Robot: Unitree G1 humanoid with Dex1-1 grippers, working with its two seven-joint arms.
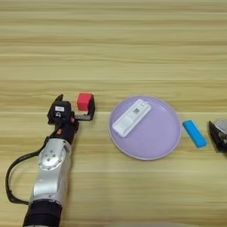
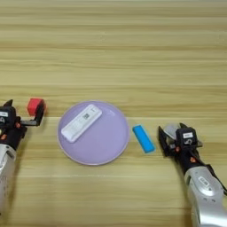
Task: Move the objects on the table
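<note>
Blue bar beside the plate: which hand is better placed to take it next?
Right, probably. The right hand sits just right of the blue bar, with bare table between them. The left hand is beyond the purple plate, around the red cube.

Wood-grain table [image 1: 133, 40], smooth matt lilac plate [image 1: 164, 137], glossy plastic-looking blue bar [image 1: 194, 133].

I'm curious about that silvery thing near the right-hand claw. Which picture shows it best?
The right eye view. There the silvery-grey block peeks out between the fingers of the right gripper, right of the blue bar. The left eye view cuts it off at the picture's edge, so little shows.
</note>
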